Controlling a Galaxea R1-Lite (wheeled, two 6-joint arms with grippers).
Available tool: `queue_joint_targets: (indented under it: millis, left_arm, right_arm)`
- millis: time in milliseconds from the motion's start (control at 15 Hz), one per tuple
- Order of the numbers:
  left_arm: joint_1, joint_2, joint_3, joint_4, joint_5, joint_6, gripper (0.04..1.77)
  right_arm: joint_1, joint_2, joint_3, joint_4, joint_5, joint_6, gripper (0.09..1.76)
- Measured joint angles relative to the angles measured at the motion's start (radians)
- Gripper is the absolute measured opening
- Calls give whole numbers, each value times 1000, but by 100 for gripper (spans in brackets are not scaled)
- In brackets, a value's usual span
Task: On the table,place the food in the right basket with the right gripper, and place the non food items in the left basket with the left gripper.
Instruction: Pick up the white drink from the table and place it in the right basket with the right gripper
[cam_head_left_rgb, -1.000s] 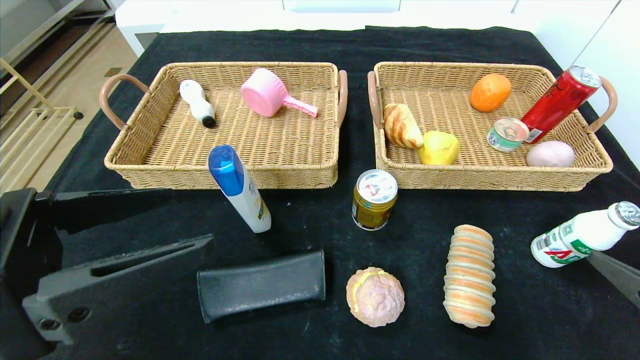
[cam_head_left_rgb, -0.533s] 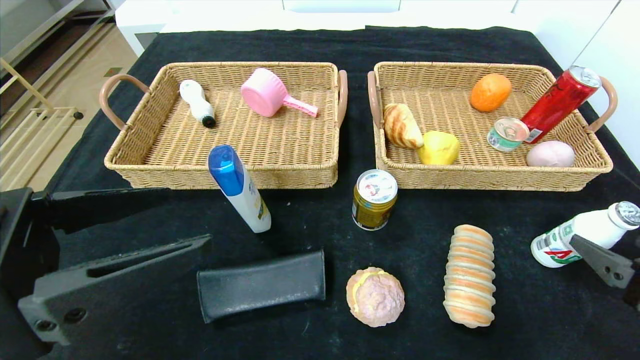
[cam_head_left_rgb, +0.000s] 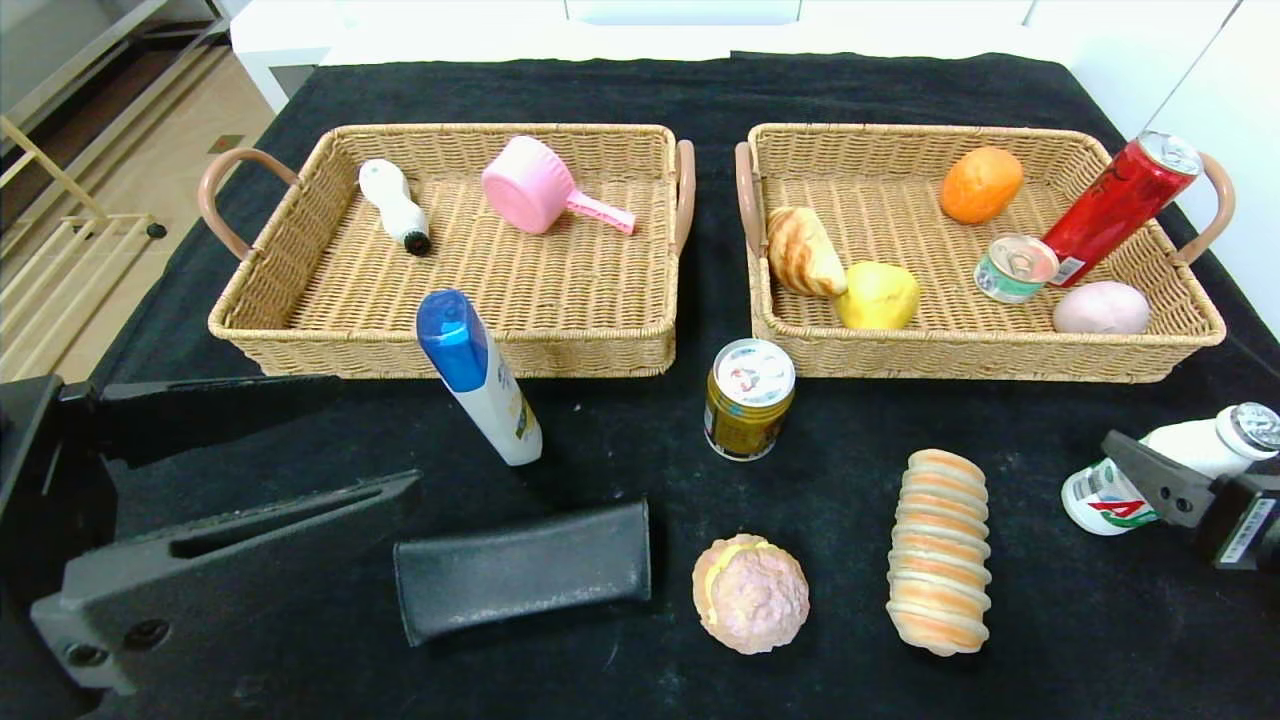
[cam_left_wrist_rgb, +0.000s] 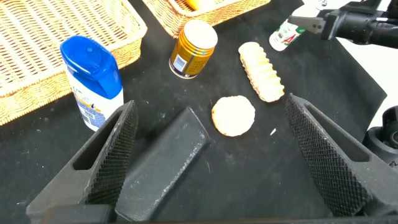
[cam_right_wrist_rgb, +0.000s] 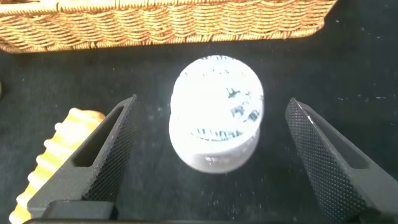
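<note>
A white drink bottle (cam_head_left_rgb: 1195, 443) (cam_right_wrist_rgb: 216, 121) stands at the table's right edge. My right gripper (cam_head_left_rgb: 1150, 470) (cam_right_wrist_rgb: 211, 104) is open around it, one finger on each side and neither touching. My left gripper (cam_head_left_rgb: 375, 435) (cam_left_wrist_rgb: 210, 106) hangs open at the front left, over a black case (cam_head_left_rgb: 520, 568) (cam_left_wrist_rgb: 163, 165). Loose on the cloth are a blue-capped white bottle (cam_head_left_rgb: 478, 378), a gold can (cam_head_left_rgb: 748, 398), a round bun (cam_head_left_rgb: 750, 593) and a long ridged bread (cam_head_left_rgb: 938, 548). The left basket (cam_head_left_rgb: 440, 350) and right basket (cam_head_left_rgb: 985, 355) stand behind them.
The left basket holds a small white bottle (cam_head_left_rgb: 395, 205) and a pink cup (cam_head_left_rgb: 545, 190). The right basket holds a bread, a yellow fruit (cam_head_left_rgb: 878, 295), an orange (cam_head_left_rgb: 980, 183), a small tin (cam_head_left_rgb: 1015, 267), a red can (cam_head_left_rgb: 1115, 205) and a pink egg-shaped item (cam_head_left_rgb: 1100, 307).
My right gripper has come in from the lower right edge up to the white drink bottle and now brackets it. The left arm has barely shifted.
</note>
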Motion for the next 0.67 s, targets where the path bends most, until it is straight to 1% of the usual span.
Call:
queue_joint_targets:
  millis: [267,667]
  left_arm:
    - [0,-1,0,0,0,0,172]
    - [0,-5,0,1,0,1,172]
  right_arm:
    - [-17,48,-2,-70,-1,1,171]
    - [-21,73,-2,-75,-1,5,171]
